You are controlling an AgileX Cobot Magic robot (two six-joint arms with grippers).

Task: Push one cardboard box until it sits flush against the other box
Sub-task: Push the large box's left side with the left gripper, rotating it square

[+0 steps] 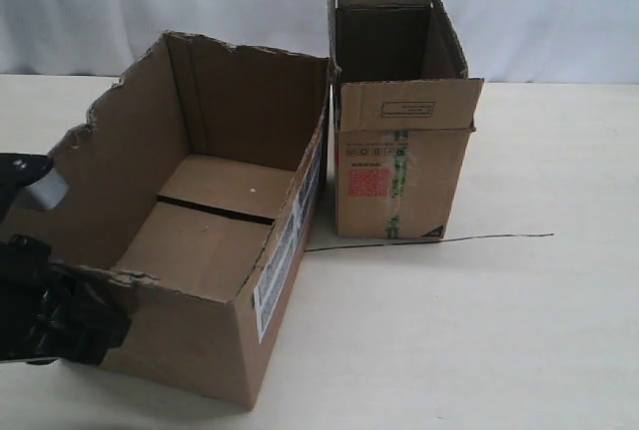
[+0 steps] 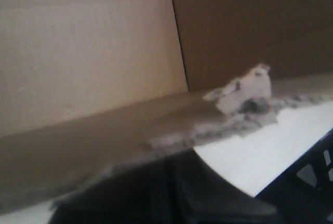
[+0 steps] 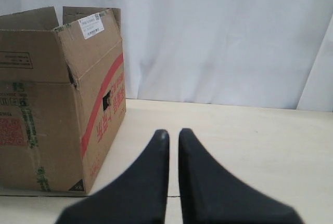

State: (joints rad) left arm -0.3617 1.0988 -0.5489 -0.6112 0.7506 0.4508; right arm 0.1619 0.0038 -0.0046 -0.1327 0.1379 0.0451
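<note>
The wide cardboard box (image 1: 215,240) with the torn rim stands at an angle on the left of the table. Its far right corner touches the other box (image 1: 399,166), the narrower one with a red label. A wedge-shaped gap stays open between them toward the front. My left gripper (image 1: 60,320) presses on the wide box's near left wall. In the left wrist view its dark fingers (image 2: 169,193) lie together under the ragged rim (image 2: 156,125). My right gripper (image 3: 173,133) is shut on nothing above the table, beside the other box (image 3: 47,104). It is out of the exterior view.
A thin black line (image 1: 479,238) runs across the pale table (image 1: 499,340) in front of the narrower box. A white curtain (image 1: 549,11) closes off the back. Part of the left arm (image 1: 35,181) shows at the left edge.
</note>
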